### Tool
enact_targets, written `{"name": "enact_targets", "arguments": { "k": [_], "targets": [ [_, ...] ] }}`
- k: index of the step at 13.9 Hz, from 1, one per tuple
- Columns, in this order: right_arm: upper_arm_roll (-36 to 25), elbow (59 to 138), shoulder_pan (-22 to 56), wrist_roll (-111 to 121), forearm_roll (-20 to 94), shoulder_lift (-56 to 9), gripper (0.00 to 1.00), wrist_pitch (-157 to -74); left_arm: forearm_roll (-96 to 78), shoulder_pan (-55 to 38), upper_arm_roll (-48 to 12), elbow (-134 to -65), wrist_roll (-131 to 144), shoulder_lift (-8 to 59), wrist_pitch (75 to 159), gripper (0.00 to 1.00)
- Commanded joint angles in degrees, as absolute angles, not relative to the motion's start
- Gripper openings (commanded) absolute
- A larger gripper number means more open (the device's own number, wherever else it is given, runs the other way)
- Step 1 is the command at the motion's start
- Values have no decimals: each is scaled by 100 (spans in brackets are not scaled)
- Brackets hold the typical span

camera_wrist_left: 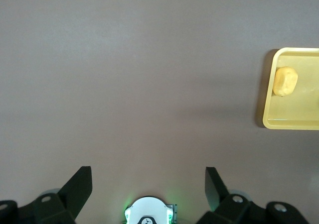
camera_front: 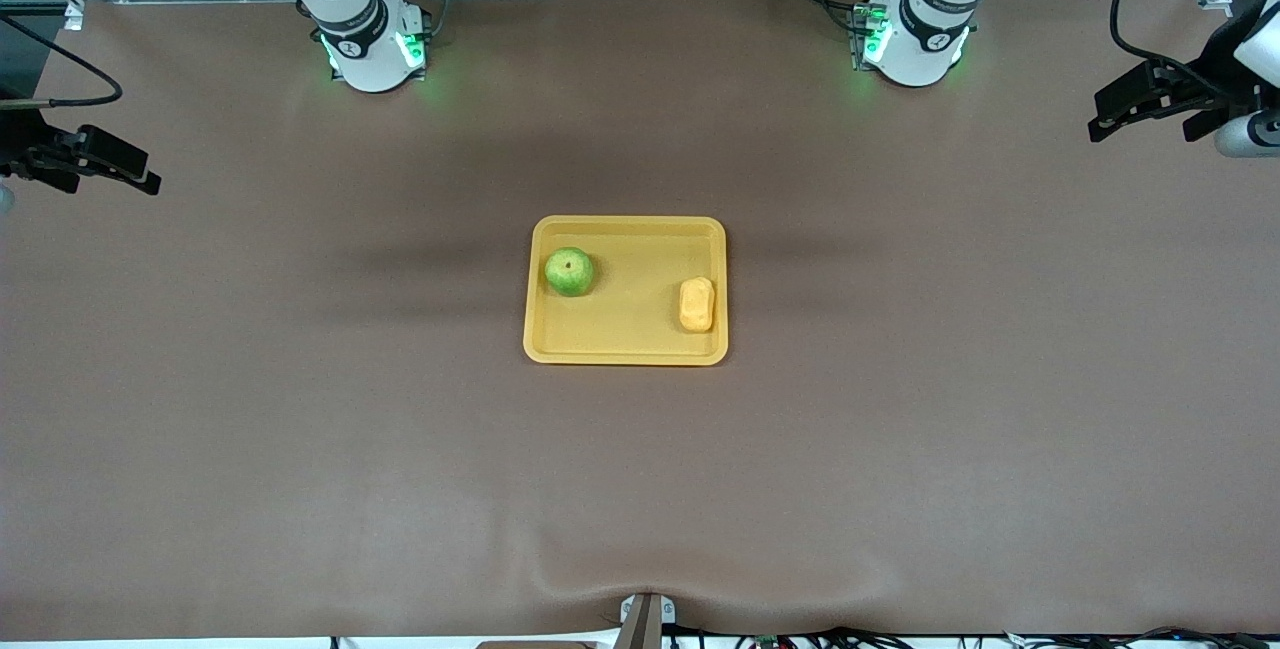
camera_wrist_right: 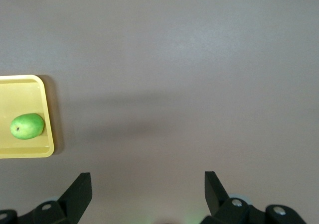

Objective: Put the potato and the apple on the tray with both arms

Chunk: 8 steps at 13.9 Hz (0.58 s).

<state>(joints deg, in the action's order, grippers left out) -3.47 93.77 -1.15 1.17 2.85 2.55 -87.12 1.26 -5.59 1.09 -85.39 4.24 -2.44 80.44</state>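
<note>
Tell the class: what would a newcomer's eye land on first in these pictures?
The yellow tray at the middle of the brown table, with the green apple toward the right arm's end and the potato toward the left arm's end. Both the left gripper and the right gripper wait open over bare table, away from the tray.

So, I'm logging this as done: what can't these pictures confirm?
- Front view: left pincer and right pincer lie at the edges, arms cut off.
- Left wrist view: shallow yellow plastic tray cropped, hiding the round green apple.
- Right wrist view: oblong yellow-orange potato out of frame.
</note>
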Motion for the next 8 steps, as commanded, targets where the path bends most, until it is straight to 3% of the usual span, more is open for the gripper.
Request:
{"name": "enact_targets", "arguments": {
  "k": [1,8],
  "targets": [
    [-299,9606,-141,88,255,492,100,-8762,220,-554,105,-8411,387,-202,7928,100],
    [-308,9642,-18,97,255,501,100,-8868,228,-563,105,-8411,413,-202,7928,100]
  ]
}}
